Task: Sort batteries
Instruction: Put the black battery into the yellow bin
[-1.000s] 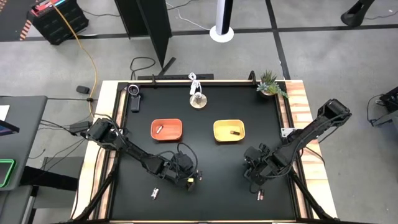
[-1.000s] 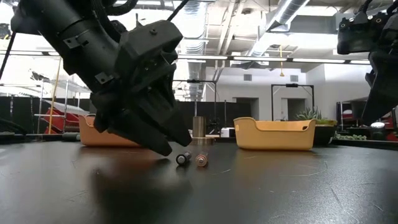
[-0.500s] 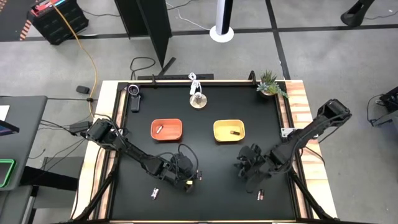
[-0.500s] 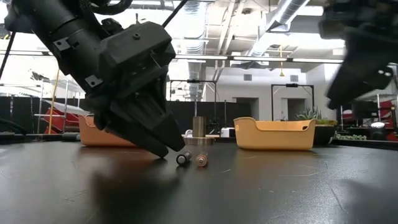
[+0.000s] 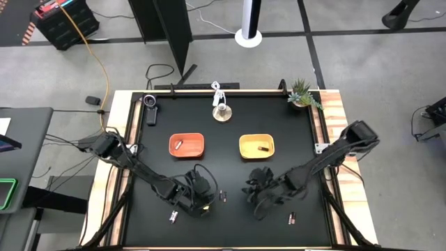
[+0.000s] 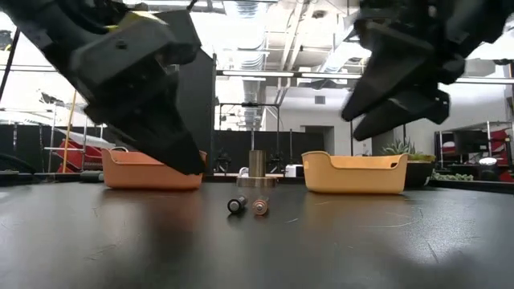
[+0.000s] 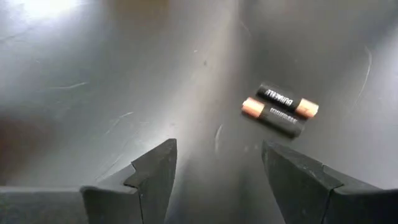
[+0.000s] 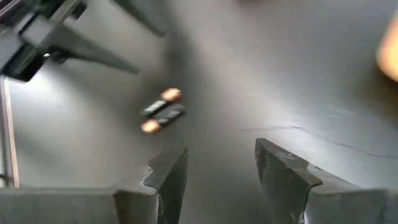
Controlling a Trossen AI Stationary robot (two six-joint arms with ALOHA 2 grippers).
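Since the earlier frames the right gripper (image 5: 259,197) has been swung across the table toward the middle, and the left gripper (image 5: 200,202) has been drawn back and lifted off the two dark batteries (image 5: 223,196), which are now left bare on the black table (image 5: 230,150). Both pincers are seen with fingers spread apart and nothing held. The pair lies side by side, touching, between the two pincers: just ahead of the left one and a little farther ahead of the right one, as seen in the right wrist view (image 8: 160,111) and the left wrist view (image 7: 280,110). Judgement: a pick of one dark cell is being set up, probably by the right arm. It would be done best by lowering the fingers to straddle one cell across its width, from the outer side, so that the neighbour is not rolled or nipped with it. Beyond the pincers stand the orange tray (image 5: 187,145), with a silvery cell inside, and the yellow tray (image 5: 256,146), with a dark one. More batteries lie near the front edge, one beside the left pincer (image 5: 173,216) (image 5: 292,219) and two side by side near the right one. The close left gripper is judged the main obstruction; a round metal-and-wood object (image 5: 221,112) and a small plant (image 5: 304,93) are well clear.
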